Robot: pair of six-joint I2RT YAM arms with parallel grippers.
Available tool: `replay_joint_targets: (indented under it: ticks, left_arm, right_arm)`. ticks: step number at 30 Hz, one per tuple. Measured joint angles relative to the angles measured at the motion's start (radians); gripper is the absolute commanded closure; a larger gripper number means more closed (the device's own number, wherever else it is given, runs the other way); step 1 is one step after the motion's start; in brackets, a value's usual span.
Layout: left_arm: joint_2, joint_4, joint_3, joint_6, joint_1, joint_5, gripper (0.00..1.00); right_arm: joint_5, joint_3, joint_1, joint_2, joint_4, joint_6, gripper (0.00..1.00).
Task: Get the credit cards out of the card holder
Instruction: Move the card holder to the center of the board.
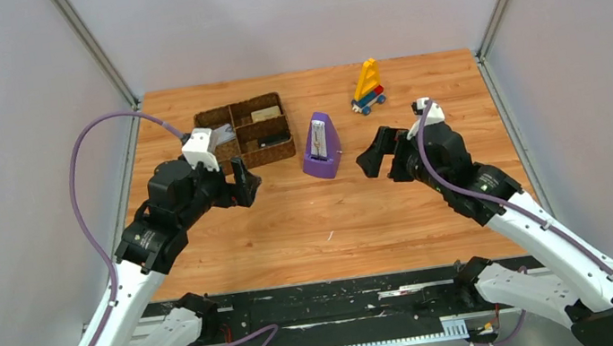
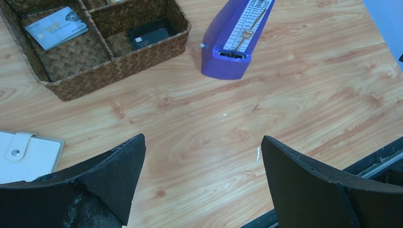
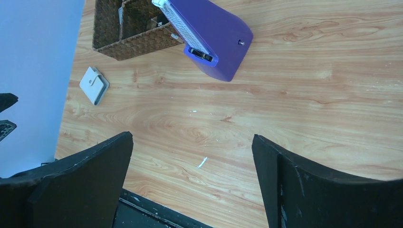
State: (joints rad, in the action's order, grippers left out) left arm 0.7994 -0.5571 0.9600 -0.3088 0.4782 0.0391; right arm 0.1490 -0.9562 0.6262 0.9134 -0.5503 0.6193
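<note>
**Surface and room.** The desk (image 1: 293,229) has a light wood-grain top. Plain grey walls (image 1: 289,12) enclose it, with metal frame posts (image 1: 90,45) at the rear corners.

**Markings.** The pale card (image 2: 56,28) reads "VIP". The print on the black card (image 2: 149,37) also reads "VIP"; the scale on the purple metronome (image 2: 228,52) is too small to read.

**Task items.** The card holder (image 3: 94,85) lies flat on the desk with its snap tab fastened. It sits near the left wall, apart from the woven tray (image 2: 119,66). The pale card, black card and tan card (image 1: 265,113) lie in separate tray compartments.

**Tools.** The left tool (image 2: 203,139) and right tool (image 3: 192,137) have their jaws fully spread above bare desk, holding nothing.
</note>
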Motion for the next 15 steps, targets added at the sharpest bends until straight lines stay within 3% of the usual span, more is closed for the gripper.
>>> replay_joint_targets:
  ticks: [8, 15]
  left_arm:
    - [0.000, -0.001, 0.000, 0.000, 0.000, -0.042, 0.00]
    - [0.093, -0.074, 0.043, -0.060, 0.000, -0.253, 0.02]
  right_arm:
    - [0.001, 0.000, 0.000, -0.035, -0.003, 0.000, 0.00]
    - [0.010, 0.009, 0.000, -0.086, -0.008, -0.004, 0.00]
